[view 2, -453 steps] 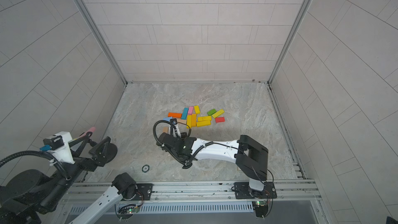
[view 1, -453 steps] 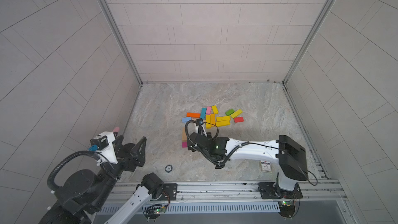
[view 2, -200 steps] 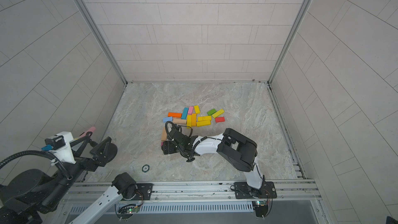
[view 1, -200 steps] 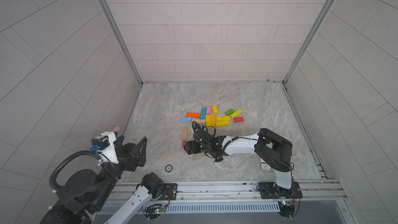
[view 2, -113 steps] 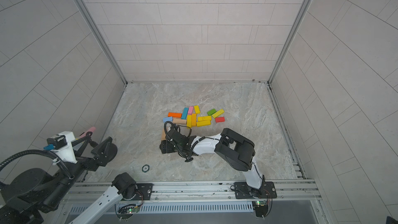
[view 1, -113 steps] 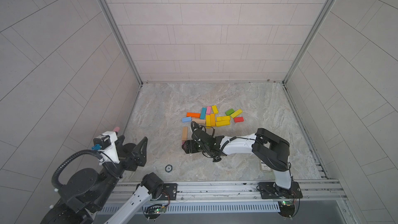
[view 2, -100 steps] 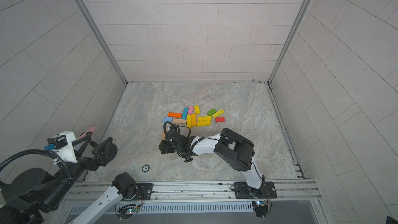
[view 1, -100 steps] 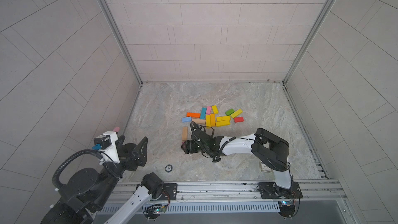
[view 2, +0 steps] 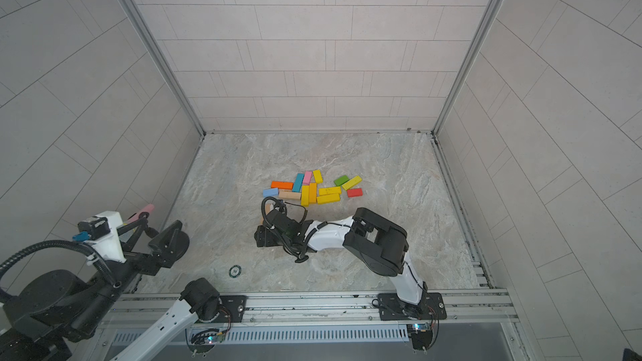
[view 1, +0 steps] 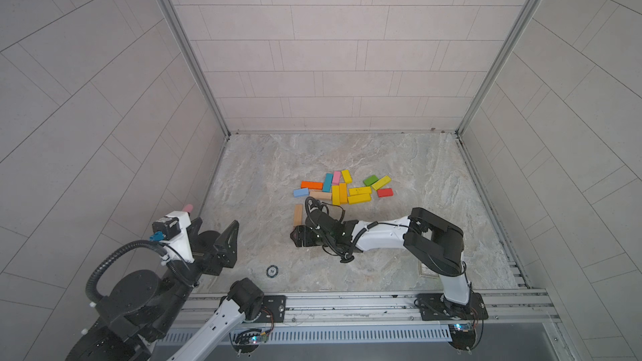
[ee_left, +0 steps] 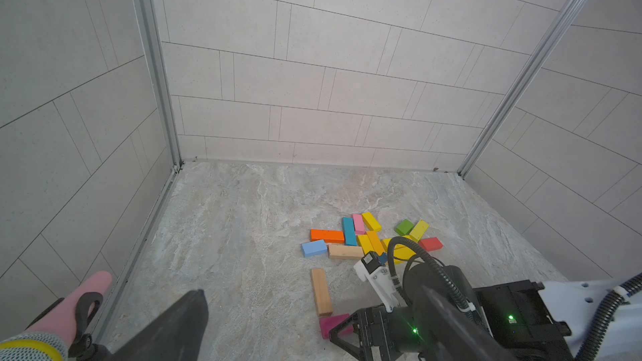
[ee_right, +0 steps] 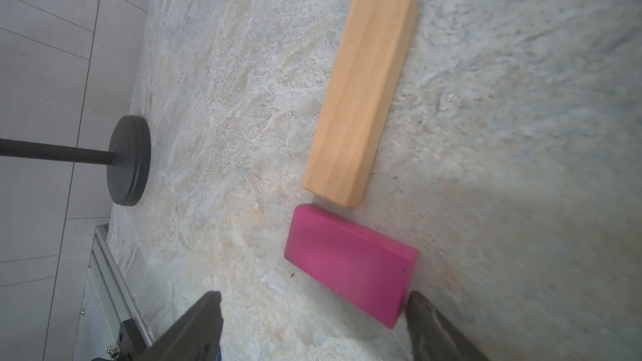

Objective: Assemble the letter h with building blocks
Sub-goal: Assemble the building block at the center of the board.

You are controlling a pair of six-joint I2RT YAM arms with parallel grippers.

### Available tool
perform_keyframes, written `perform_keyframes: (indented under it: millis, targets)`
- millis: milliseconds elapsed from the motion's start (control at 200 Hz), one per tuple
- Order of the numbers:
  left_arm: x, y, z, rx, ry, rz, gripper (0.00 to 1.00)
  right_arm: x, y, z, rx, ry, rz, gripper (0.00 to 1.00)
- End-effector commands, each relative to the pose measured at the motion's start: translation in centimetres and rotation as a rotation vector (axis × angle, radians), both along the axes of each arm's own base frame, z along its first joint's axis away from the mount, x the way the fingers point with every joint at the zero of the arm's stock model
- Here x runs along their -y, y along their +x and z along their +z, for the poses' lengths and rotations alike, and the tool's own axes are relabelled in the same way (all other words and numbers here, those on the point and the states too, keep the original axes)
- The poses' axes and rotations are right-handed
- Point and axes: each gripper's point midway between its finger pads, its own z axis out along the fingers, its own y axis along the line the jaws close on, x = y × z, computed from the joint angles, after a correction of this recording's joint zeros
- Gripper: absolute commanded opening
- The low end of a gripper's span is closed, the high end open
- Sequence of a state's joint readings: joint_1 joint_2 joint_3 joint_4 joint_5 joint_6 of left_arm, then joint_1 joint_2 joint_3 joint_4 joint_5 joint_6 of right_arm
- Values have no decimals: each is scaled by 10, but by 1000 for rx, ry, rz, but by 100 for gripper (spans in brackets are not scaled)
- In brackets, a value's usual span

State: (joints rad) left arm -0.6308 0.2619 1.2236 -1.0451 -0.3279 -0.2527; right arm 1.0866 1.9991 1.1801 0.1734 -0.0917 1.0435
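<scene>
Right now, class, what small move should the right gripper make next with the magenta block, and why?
Probably ease the open right gripper forward until its fingers straddle the magenta block. It lies unheld on the table, mostly ahead of the fingertips, crosswise at the end of the plain wood block, so it likely needs turning.

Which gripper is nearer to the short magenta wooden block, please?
The right gripper: its open jaws sit right at the short magenta wooden block. The left gripper, also open, is far off by the left wall.
</scene>
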Motion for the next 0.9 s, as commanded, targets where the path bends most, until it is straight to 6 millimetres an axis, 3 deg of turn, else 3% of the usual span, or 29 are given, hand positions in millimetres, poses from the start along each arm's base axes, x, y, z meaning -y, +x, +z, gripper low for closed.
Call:
perform_keyframes:
  millis: [0, 175, 345, 580, 896]
  targets:
    - [-2, 1, 0, 9, 18, 5, 100, 15, 3, -8, 19, -89, -34, 87]
    - [-2, 0, 2, 12, 16, 4, 100, 53, 12, 13, 160, -301, -25, 89]
    - [-2, 0, 2, 13, 15, 5, 100, 82, 9, 14, 272, -555, 51, 89]
    - [-2, 1, 3, 14, 13, 7, 100, 64, -17, 1, 322, -606, 181, 89]
    - [-2, 1, 2, 10, 14, 9, 100, 46, -20, -15, 327, -640, 211, 89]
